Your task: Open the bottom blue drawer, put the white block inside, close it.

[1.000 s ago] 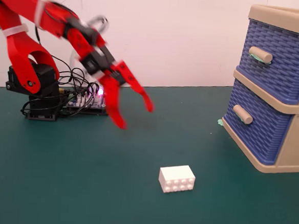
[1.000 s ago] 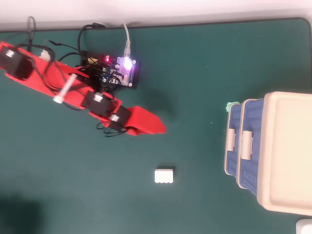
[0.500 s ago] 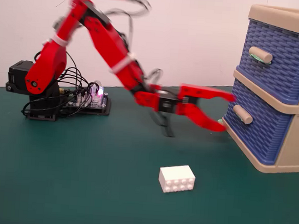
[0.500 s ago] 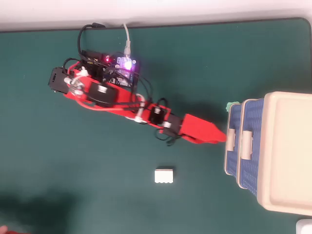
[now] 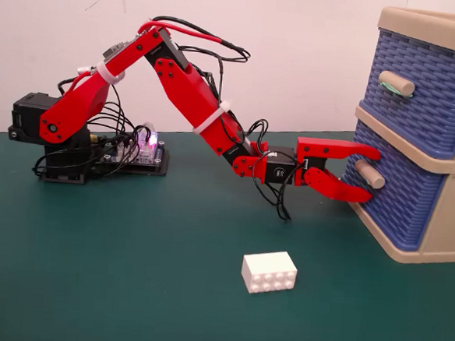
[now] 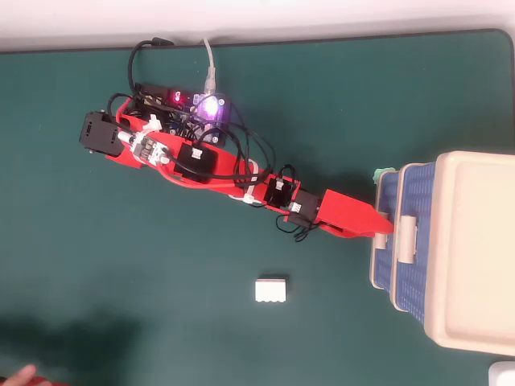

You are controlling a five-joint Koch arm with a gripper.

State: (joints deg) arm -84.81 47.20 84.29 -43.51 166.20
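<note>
At the cabinet, your landmark for this entry, you have the bottom blue drawer sitting flush in its beige frame, not pulled out, with its plain peg handle sticking out of the front toward the arm. Upper blue drawer likewise flush; its handle carries a green smear. In front of the cabinet the green mat gives you bare room on the near side, broken only by the white block, which lies on the mat studs facing the fixed camera, well apart from the cabinet and nearer the camera than the gripper. In the overhead view the block sits apart from both arm and drawers, and the mat's edge meets a pale surface beyond the arm's base.

Arm pose: shoulder link raised, forearm sloping down toward the cabinet, wrist roughly level. You see the gripper with jaws apart, one above and one below the lower peg handle, bracketing it. Whether either jaw touches the peg cannot be told
</note>
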